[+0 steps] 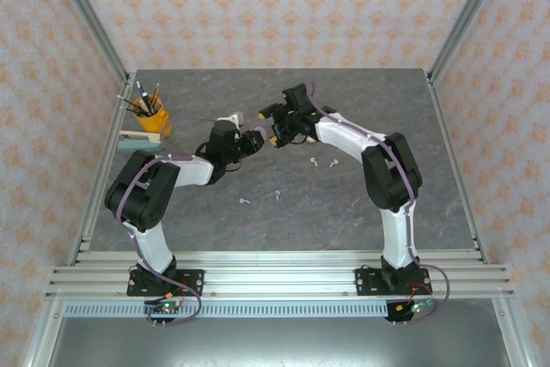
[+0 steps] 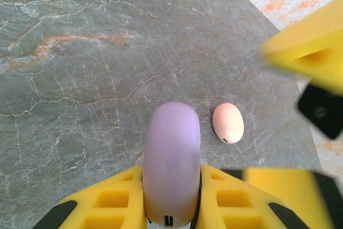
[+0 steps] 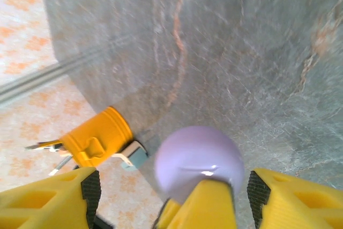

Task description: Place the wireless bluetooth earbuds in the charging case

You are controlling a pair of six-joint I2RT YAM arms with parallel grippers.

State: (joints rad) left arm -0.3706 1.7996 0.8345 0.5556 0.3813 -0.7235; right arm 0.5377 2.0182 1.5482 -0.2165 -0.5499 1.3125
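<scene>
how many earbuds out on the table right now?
4. Two pink earbuds side by side right of centre; two lilac earbuds nearer the front, left of them. More could hide under the right arm.

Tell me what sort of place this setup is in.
Most likely a lab robot test cell, not a lived-in room: aluminium frame posts hold wallpaper panels around a stone-look tabletop, and the left arm and right arm are bolted to a slotted rail at its near edge.
</scene>
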